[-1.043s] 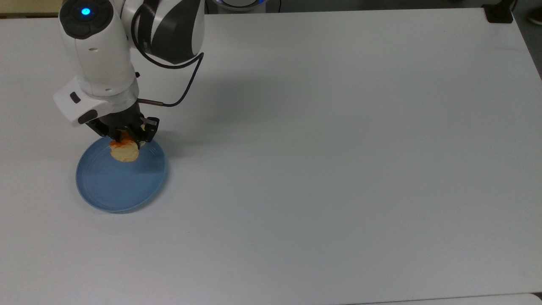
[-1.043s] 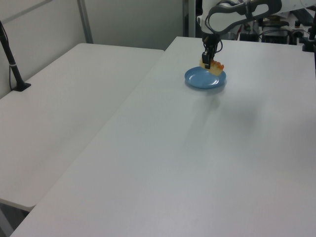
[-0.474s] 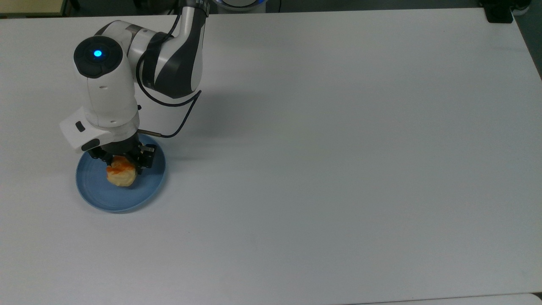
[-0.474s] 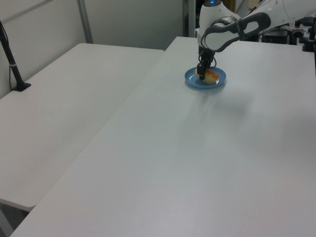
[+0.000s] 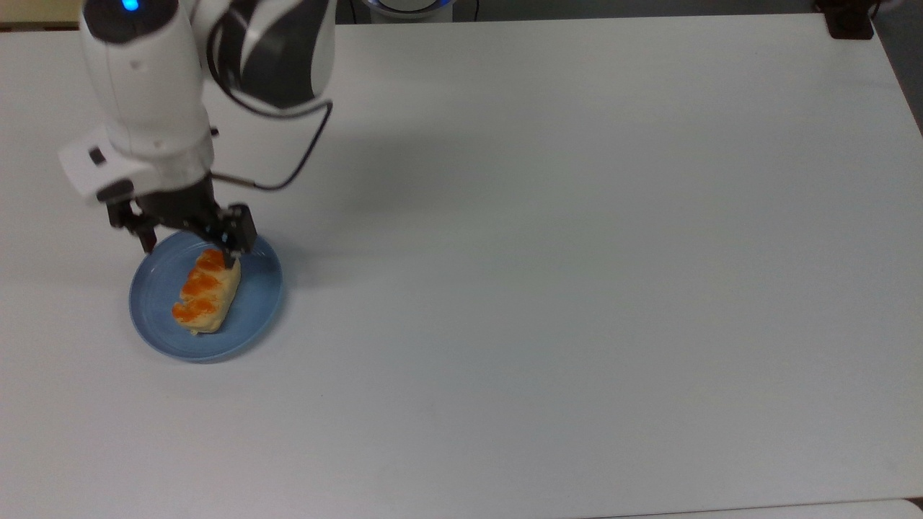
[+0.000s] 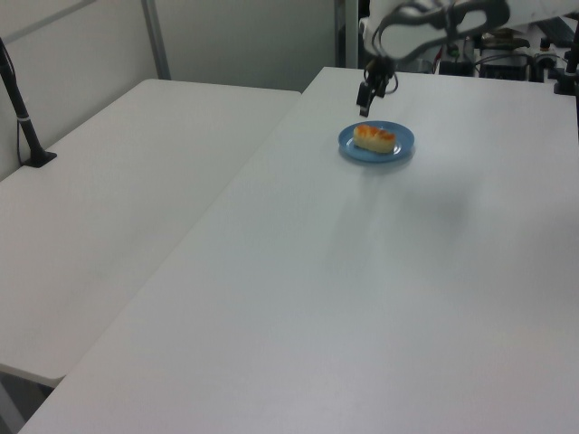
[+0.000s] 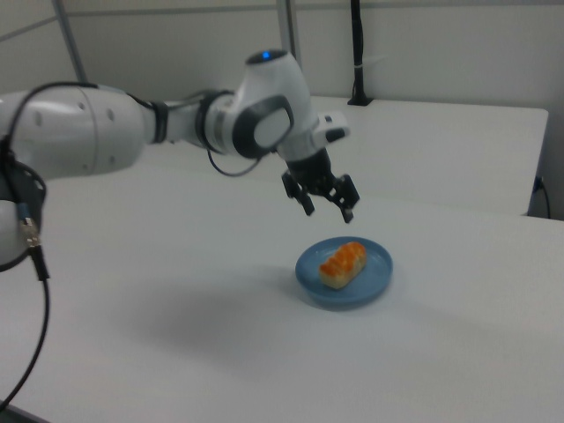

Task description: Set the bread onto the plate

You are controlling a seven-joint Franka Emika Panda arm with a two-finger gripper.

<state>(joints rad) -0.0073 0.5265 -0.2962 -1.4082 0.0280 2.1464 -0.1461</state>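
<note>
Bread (image 5: 204,291) lies flat inside the light-blue plate (image 5: 254,311), its three orange-glazed patches facing up and its length running diagonally across the plate's middle in the top view; in the right view it (image 7: 343,263) rests wholly within the plate's rim (image 7: 310,284). Above the plate, clear of the bread, the gripper (image 7: 323,200) hangs with its fingers spread apart and nothing between them. The plate sits on the white table (image 5: 577,252).
</note>
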